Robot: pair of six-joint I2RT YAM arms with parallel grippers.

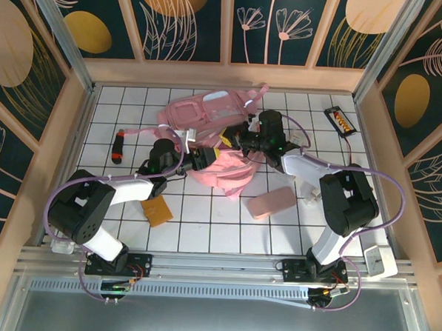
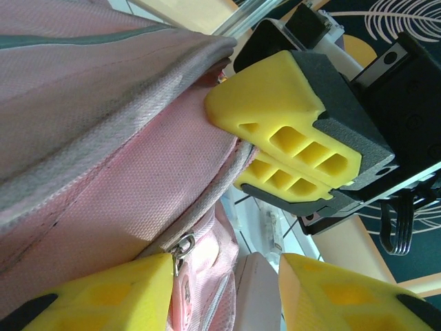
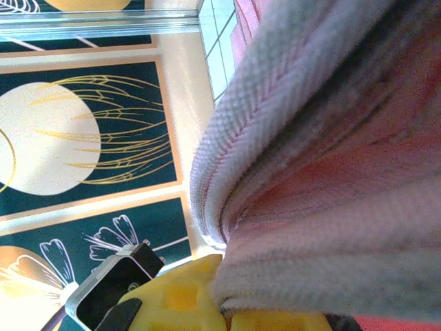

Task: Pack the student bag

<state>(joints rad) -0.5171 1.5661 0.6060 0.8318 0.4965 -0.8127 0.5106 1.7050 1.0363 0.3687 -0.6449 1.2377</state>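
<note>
My shut right end effector (image 2: 231, 141) holds the student bag (image 2: 103, 138) rim, left end effector (image 2: 227, 276) half-open beside the zipper pull (image 2: 182, 246); risk: a tug frees the rim.

- No text, label, brand, number or sign can be read in any view.
- The large soft pink fabric backpack (image 1: 197, 118) carries no legible tag or logo.

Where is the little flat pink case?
In the top view the flat pink case lies on the table right of centre, between the pink backpack and the right arm's base.
</note>
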